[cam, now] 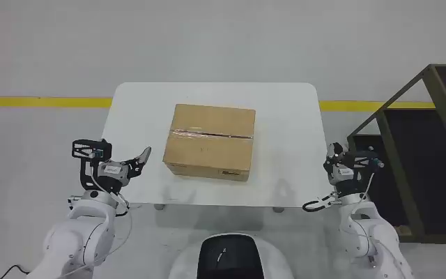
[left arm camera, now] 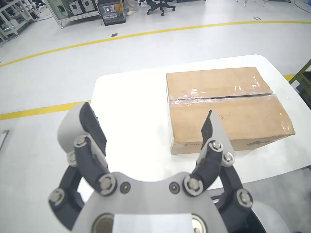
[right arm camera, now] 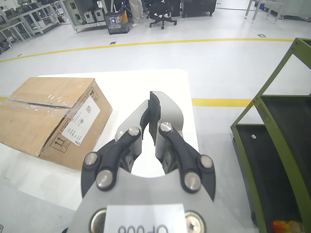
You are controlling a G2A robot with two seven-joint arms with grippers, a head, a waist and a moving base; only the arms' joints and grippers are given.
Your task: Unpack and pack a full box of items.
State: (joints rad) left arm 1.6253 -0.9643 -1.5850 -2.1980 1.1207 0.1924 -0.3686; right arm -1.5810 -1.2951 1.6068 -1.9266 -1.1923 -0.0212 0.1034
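White tabletop [cam: 286,118] with rounded corners, that's the stage, and it's carrying one thing. Off its right edge stands a green metal rack [cam: 411,174] with dark panels, down on the floor and clear of the tabletop; from the right wrist view the rack [right arm camera: 279,146] looms right alongside.

Now the box [cam: 210,141]: brown cardboard, sitting square in the middle of the tabletop, well back from every edge. Flaps down, clear tape running along the centre seam, and a thin dark slit showing along that seam in the left wrist view [left arm camera: 226,112]. The end face turned toward the right edge carries a white label and printed arrows [right arm camera: 46,112].

Left pincer [cam: 139,160] hangs over the left edge, close to the near-left corner, pointed at the box but well apart from it. Fingers spread wide, nothing between them [left arm camera: 148,110].

Right pincer [cam: 315,205] sits at the near-right corner, just off the tabletop. Its pads are pressed together, clenched on nothing [right arm camera: 151,103], and it's well apart from the box too.
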